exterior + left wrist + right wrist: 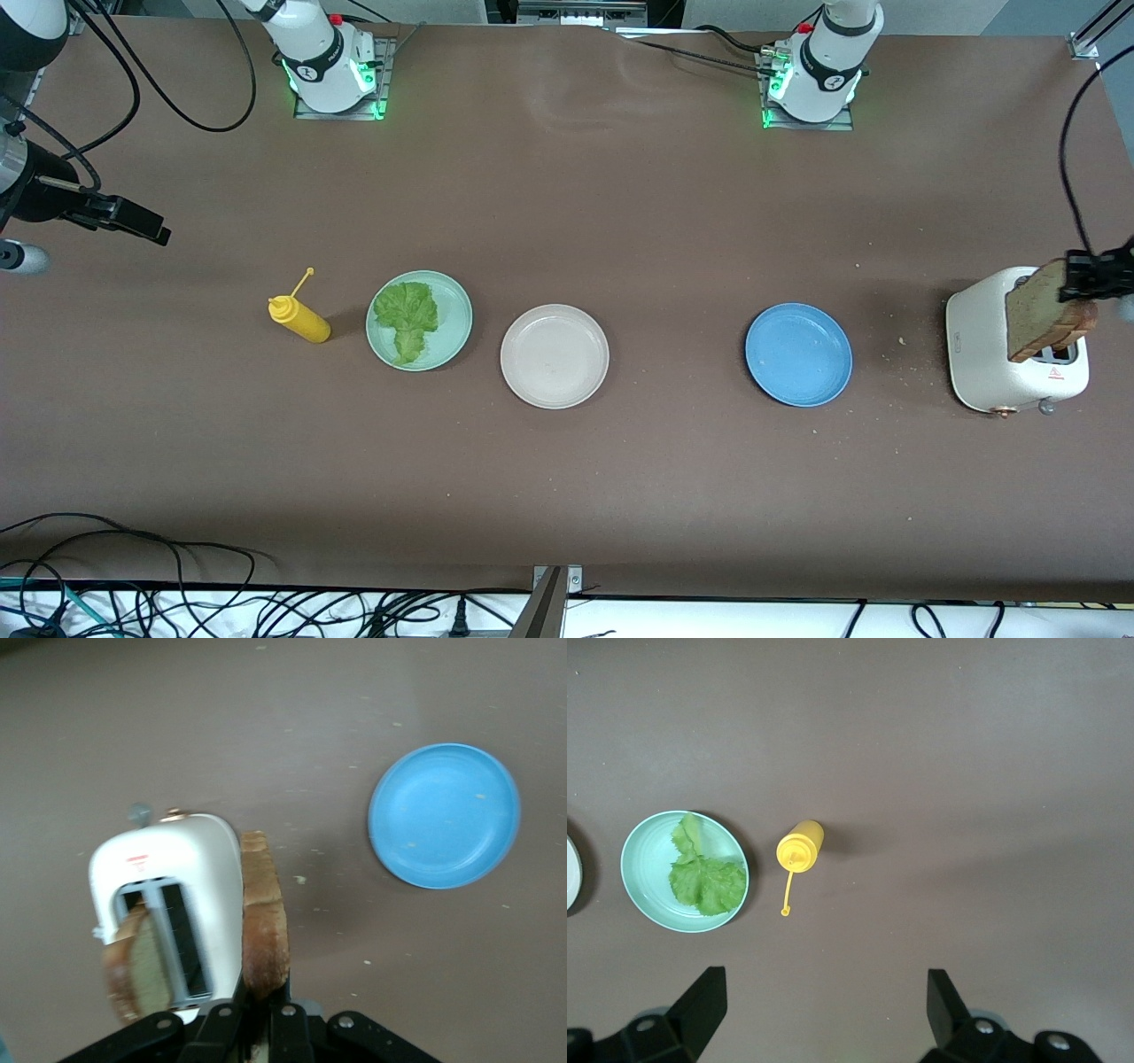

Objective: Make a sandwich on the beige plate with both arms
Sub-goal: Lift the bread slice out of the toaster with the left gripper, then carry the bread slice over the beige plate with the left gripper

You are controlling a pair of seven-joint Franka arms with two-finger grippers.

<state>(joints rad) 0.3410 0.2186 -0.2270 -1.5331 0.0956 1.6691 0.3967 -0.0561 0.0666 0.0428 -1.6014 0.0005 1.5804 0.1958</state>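
Lying nearest the front camera, in a row across the brown tabletop [567, 496], are the dishes: the beige plate [555, 355], bare, sits between a blue plate [798, 354] toward the left arm's end and a mint-green plate [419, 320] toward the right arm's end. On the green plate rests a lettuce leaf [407, 317]; a yellow squeeze bottle [299, 319] stands upright just beside that plate, its thin cap tether pointing away from the front camera. A white toaster [1014, 346] stands at the left arm's end of the tabletop, with crumbs scattered between it and the blue plate. Over the toaster the left gripper [1085, 276] is clamped on the upper edge of one bread slice [1045, 310], lifted clear of the slots and tilted; a second bread slice [133, 966] sits in the toaster. Well apart from the beige plate, the right gripper [824, 992] waits above bare tabletop at the right arm's end, fingers spread wide, holding nothing.
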